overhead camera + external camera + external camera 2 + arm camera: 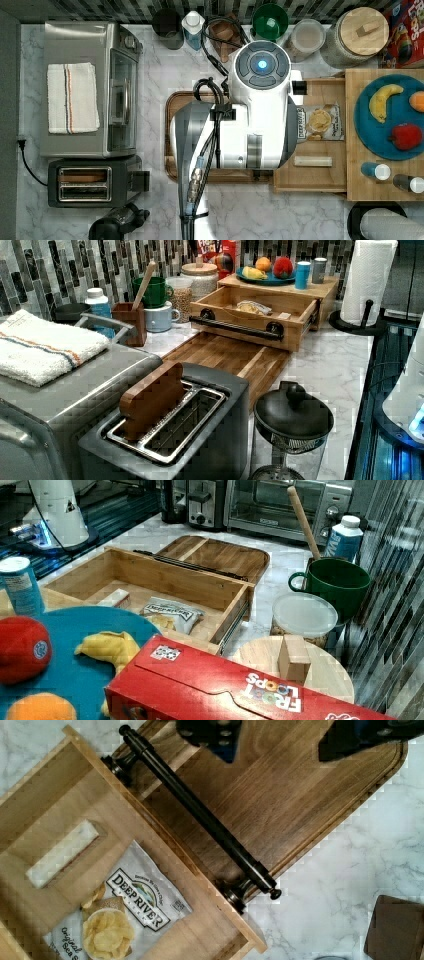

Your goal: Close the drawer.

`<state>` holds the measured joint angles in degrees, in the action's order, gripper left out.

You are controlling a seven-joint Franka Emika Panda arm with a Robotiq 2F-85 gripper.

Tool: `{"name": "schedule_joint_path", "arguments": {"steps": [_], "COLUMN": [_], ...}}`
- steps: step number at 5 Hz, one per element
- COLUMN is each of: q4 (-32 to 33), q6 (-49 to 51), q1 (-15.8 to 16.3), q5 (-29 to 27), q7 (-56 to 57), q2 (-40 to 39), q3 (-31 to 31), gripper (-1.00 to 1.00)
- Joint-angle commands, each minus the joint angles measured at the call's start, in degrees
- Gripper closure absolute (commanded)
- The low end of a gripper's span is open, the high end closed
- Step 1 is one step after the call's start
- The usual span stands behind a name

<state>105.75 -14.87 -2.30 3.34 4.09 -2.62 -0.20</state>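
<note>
Drawer (100,870) stands pulled out with your chip bag (117,912) inside, gripper (280,737) hovering above its black bar handle (197,812), jaws part open, holding nothing.

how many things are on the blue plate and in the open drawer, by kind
fruit on the blue plate: 3 (banana, red fruit, orange fruit)
chip bags in the drawer: 1 (chip bag)
pale blocks in the drawer: 1 (pale block)
total: 5
</note>
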Motion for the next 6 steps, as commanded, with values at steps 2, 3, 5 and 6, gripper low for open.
{"name": "schedule_joint_path", "arguments": {"steps": [2,3,5,6], "q4": [1.83,0.51,5.56,8.59], "q6": [-1.74,1.96,0.33,-0.66], "q1": [0.18,1.36,2.93,3.28], "q5": [-0.08,-1.32,-4.38,-5.67], "q7": [3.99,7.78,24.79,30.18], "q2": [0.59,0.36,3.71,5.44], "q3": [0.59,1.67,3.66,4.72], "gripper": [-1.0,-1.0,-1.0,-1.0]}}
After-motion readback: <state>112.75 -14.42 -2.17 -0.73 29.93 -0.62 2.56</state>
